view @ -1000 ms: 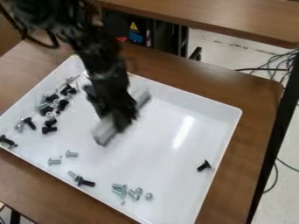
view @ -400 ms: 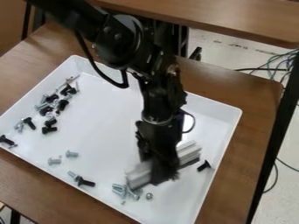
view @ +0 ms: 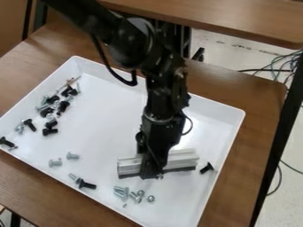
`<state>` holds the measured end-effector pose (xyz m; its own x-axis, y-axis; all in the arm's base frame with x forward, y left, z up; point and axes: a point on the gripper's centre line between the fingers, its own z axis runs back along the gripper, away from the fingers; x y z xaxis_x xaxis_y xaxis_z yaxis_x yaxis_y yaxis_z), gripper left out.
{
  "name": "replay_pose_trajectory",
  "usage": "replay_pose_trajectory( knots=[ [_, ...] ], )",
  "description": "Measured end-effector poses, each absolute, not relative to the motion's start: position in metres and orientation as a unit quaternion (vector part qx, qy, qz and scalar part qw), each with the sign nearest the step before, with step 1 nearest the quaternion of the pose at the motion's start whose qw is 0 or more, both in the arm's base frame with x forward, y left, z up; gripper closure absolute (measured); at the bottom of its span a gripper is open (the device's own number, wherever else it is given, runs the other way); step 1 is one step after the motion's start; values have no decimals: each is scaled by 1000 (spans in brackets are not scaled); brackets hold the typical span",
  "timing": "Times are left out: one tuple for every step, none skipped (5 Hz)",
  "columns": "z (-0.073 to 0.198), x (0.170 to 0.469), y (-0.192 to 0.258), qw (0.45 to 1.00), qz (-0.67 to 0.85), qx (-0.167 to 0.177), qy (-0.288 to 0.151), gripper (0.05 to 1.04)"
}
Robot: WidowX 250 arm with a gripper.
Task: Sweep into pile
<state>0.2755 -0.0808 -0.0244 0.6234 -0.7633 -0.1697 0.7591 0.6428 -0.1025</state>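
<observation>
holding: gripper pinched round ribbed bar, near its middle
bar axis: lengthwise left-right across view, right end a bit higher
bar place: over lower right part of tray
bar make: silvery metal look, straight, grooved lengthwise, dark strip along lower edge
lone black screw: just beside bar's right end, flared head, shank slanting down-left
silver screws: small group below bar's left half, shiny, rounded heads
black bolt: lower left of bar, shank pointing right, slightly down
mixed screws: loose heap by tray's left side, black and silver, pointing every way
tray: white, glossy, smooth, shallow, four-sided, raised rim
table: brown, wood-grain, rounded corner
</observation>
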Motion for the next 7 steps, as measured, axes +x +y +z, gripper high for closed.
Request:
replay_pose_trajectory(
  knots=[
    [-28, 272, -82, 885, -452, -13, 108, 721],
    [-38, 266, -89, 873, -470, -23, 127, 721],
    [-45, 273, -100, 874, -463, -49, 142, 721],
    [-45, 279, -113, 865, -472, -83, 146, 721],
    [-46, 287, -119, 858, -486, -95, 138, 721],
    [-45, 301, -118, 890, -424, -115, 118, 721],
    [-44, 319, -110, 930, -320, -157, 93, 721]
  ],
)
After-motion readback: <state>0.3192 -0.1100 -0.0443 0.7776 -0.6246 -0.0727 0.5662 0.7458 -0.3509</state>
